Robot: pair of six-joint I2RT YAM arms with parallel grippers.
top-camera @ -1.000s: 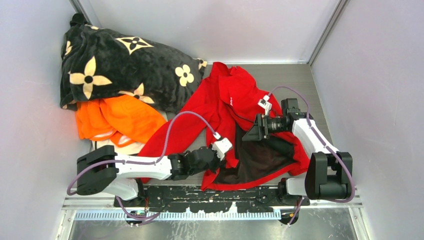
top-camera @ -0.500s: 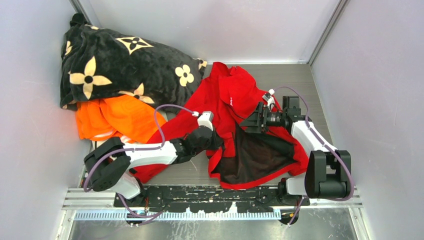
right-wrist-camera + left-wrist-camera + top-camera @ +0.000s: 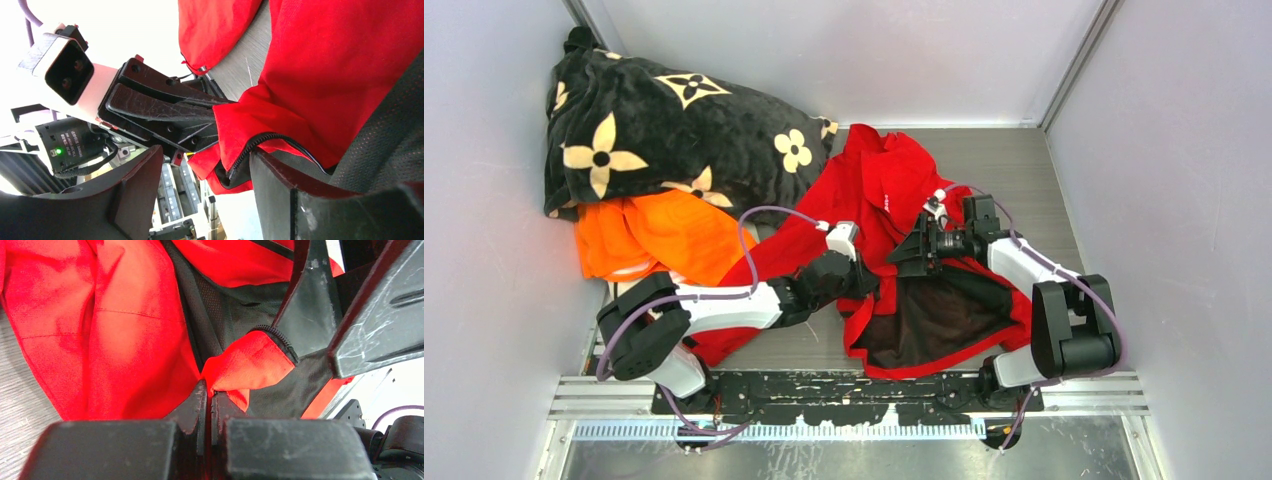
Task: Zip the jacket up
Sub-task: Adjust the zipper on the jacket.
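The jacket [image 3: 879,185] lay open on the table [image 3: 1024,160], mid-width, running from the back edge toward the near edge, with its dark lining [image 3: 934,320] face up on the near-right part. The left gripper [image 3: 867,283] was clamped tight on a fold of the jacket's front edge, right by the zipper teeth [image 3: 282,342]. The wrist view showed red cloth pinched between the closed jaws. The right gripper [image 3: 899,258] sat almost tip to tip with it, fingers spread wide, with that same zipper edge lying in the gap. It wasn't gripping. Couldn't tell if either finger touched the cloth, the angle was too oblique. The blanket [image 3: 654,120] was piled in the back-left corner, and the orange garment [image 3: 654,235] lay at the left edge, partly under it.
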